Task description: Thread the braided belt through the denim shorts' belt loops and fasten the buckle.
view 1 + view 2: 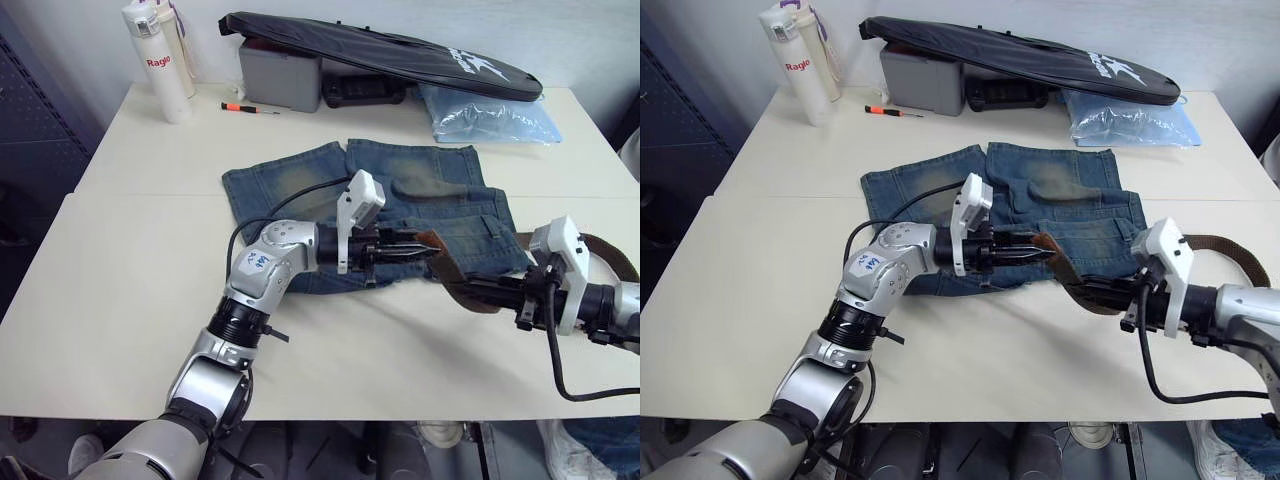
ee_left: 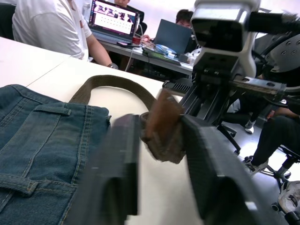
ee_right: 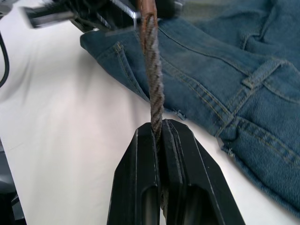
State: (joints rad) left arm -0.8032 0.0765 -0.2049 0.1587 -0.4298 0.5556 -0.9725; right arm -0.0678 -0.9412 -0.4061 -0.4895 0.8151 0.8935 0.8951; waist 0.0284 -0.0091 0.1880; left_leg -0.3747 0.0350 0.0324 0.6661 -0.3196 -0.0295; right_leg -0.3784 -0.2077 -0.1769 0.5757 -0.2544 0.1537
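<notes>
Right now the denim shorts [image 1: 400, 205] lie flat in the middle of the white desk [image 1: 130, 290], legs pointing to the far side. The braided belt [image 1: 452, 272] is not in any loop. Its brown tip is between the closing fingers of the left end effector [image 1: 425, 243], just above the near edge of the shorts. A little farther along, the right end effector [image 3: 161, 136] is pressed tight on the belt, beside the shorts' near right corner. From there the belt curls away in a loop toward the right edge of the desk. One of the belt loops [image 3: 260, 75] sits on the waistband close to that end effector. The near side of the desk is bare and wide. At the far edge stand a white bottle [image 1: 158, 55], a small screwdriver [image 1: 245, 107], a grey box [image 1: 280, 72] and a black bag [image 1: 400, 50].
</notes>
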